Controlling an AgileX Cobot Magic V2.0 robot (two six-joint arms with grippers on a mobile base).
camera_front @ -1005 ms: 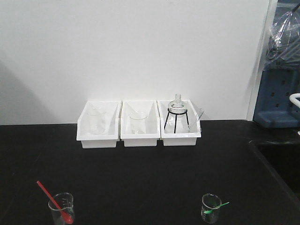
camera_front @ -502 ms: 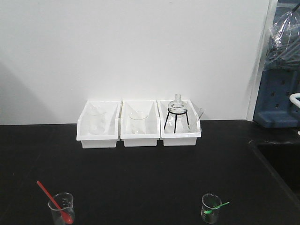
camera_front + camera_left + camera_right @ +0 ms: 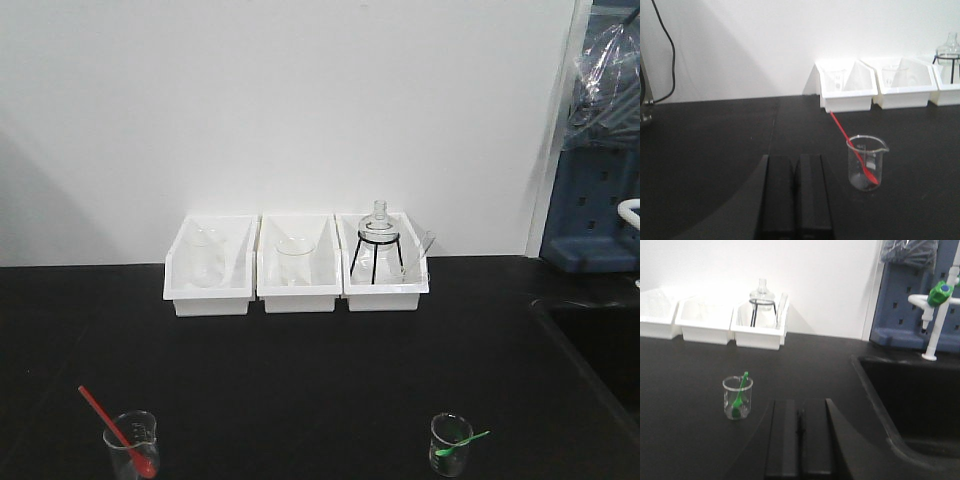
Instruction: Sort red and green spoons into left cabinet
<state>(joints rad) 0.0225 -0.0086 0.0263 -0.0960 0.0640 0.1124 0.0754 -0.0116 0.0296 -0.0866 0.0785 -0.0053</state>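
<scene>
Both spoons in beakers on the black table [image 3: 300,370], grippers closed and empty.
Red spoon [image 3: 115,428] leans in a glass beaker [image 3: 145,432] at lower left of the front view, and green spoon [image 3: 463,443] sits in a smaller beaker [image 3: 445,430] at lower right. Left gripper [image 3: 795,159] has jaws pressed together, just left of the red spoon's beaker in its wrist view. Right gripper [image 3: 800,402] has jaws together, right of the green one. White bins [image 3: 210,295] sit mid-frame at the wall.
</scene>
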